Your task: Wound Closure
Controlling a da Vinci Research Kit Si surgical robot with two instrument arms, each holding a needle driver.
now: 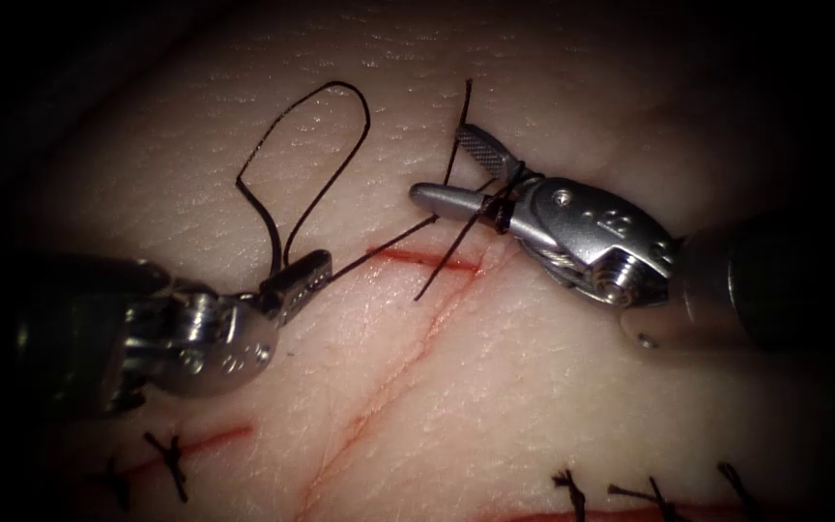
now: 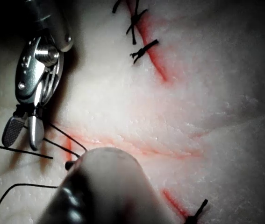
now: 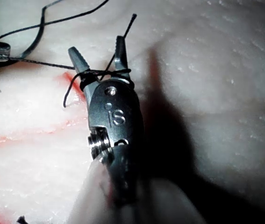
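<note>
The tissue (image 1: 553,406) lies under me, pale pork belly crossed by red lines of fluid. Finished knotted stitches (image 1: 171,454) sit toward its near edge. The open cut (image 1: 427,259) runs between my two tools.

My right tool (image 1: 446,174), on the right of the cut, has its jaws apart with nothing clamped between them. The black thread (image 1: 480,208) is wound around both jaws near their base, which I judge to be wraps laid for a knot.

My left tool (image 1: 306,275), on the left of the cut, has its jaws closed on the thread, holding the strand taut toward the cut. A slack thread loop (image 1: 316,126) rises from that grip toward the tissue's far edge.

A short free thread end (image 1: 464,101) sticks up past my right jaws. I cannot make out the needle, so I cannot say where it lies.
</note>
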